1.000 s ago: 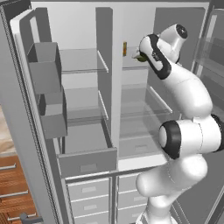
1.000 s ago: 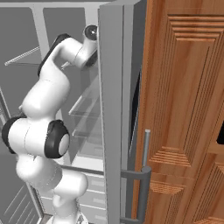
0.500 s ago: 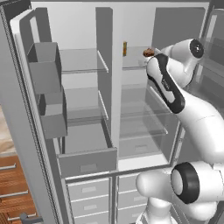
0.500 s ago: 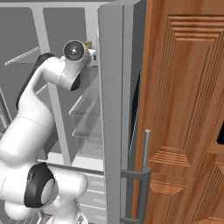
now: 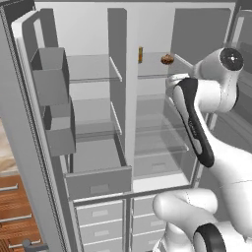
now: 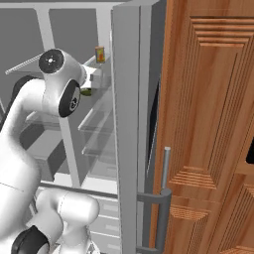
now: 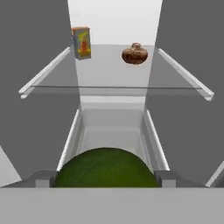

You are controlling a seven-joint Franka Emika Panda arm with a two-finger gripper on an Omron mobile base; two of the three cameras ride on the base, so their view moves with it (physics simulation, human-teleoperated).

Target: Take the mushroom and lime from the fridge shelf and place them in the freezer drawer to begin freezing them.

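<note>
The gripper [image 7: 105,183] is closed on the lime [image 7: 105,168], which sits between its 2 fingertips in the hand view, in front of the fridge shelf [image 7: 118,81]. The mushroom [image 7: 134,54] lies on that shelf, well beyond the gripper, with a small yellow carton [image 7: 82,42] standing to its left.

Our arm rises tall from the base, elbow bent, and its forearm reaches up to upper-shelf height. The wrist sits level, pointing our hand [image 7: 105,183] forward into the fridge. The hand is clamped on the lime [image 7: 105,168], whose dark green curve bulges between our two fingertips [image 7: 43,179], one at each side.
</note>
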